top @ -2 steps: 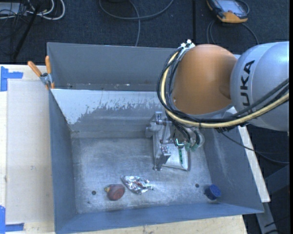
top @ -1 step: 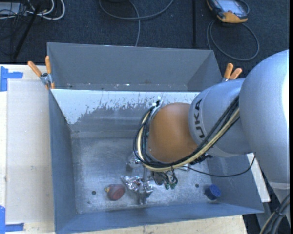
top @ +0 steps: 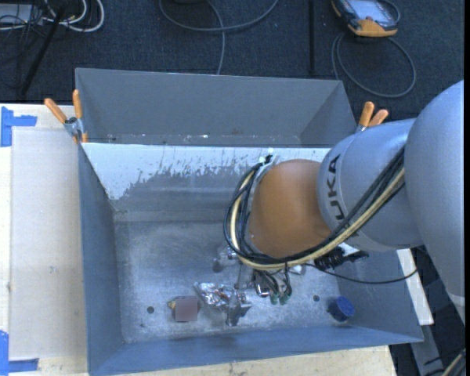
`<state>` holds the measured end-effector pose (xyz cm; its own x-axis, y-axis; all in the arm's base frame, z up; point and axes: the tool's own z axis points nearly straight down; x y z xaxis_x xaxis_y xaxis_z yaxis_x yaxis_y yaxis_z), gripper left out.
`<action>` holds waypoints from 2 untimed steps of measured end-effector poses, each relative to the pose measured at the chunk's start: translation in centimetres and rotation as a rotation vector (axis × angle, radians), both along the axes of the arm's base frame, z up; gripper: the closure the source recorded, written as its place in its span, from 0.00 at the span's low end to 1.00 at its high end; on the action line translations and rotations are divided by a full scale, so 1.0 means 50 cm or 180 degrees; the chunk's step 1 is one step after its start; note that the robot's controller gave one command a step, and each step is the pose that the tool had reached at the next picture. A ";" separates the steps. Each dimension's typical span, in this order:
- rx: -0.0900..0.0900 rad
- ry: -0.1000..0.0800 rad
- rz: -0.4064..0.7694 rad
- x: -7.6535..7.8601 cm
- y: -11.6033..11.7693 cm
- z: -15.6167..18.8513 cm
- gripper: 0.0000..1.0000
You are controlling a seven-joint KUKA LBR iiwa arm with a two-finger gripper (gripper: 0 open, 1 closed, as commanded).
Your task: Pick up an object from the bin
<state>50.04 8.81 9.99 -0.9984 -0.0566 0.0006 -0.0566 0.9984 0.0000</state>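
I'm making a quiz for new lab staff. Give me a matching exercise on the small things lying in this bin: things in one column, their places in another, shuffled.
Things:
1 brown block
2 blue round thing
3 silvery crumpled piece

Places:
a lower right of the bin, alone
b just left of the gripper
c farthest left of the three

Pairs: 1-c, 2-a, 3-b

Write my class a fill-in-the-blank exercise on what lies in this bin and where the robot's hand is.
The small round thing at the lower right of the grey bin is ___ in colour.
The brown block lies to the ___ of the hand in this view.
The arm reaches into the bin from the view's ___ side.
Missing words: blue; left; right.
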 end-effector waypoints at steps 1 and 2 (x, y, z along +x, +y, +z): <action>-0.0002 0.0003 -0.0678 0.007 0.039 0.005 0.00; 0.0005 -0.0007 -0.0781 -0.006 -0.001 -0.060 0.00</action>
